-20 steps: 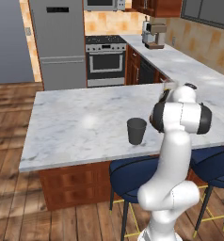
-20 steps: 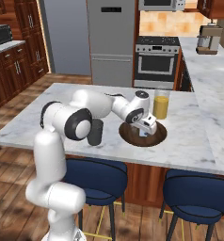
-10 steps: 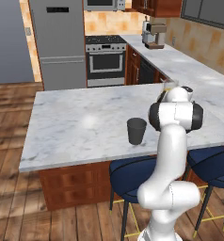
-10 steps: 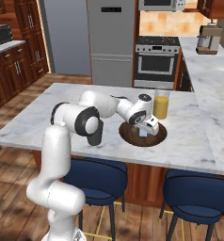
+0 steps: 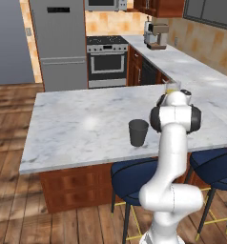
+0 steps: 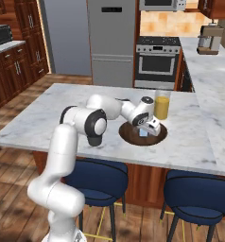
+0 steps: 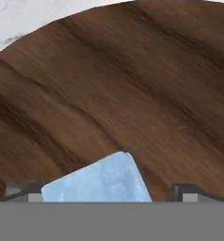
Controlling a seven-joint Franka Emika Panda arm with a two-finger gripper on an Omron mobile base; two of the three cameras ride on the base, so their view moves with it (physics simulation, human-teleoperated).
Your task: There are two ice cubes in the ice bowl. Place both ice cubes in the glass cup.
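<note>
In the hand view one ice cube (image 7: 97, 181) sits right between the two finger tips (image 7: 22, 190) of the gripper (image 7: 104, 193), which stand spread either side of it and do not touch it, so the jaws are open around it. It rests on the ice bowl (image 7: 132, 94) floor directly below the hand. The dark grey cup (image 5: 138, 132) stands well apart on the counter (image 5: 77, 124), on the arm's left.

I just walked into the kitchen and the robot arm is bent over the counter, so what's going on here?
The robot arm has its gripper down inside the brown bowl on the marble island, beside a glass of orange juice. In the hand view, a pale blue ice cube sits between the two fingertips, which are spread on either side of it, apparently not yet closed. The dark grey cup stands apart on the island.
</note>
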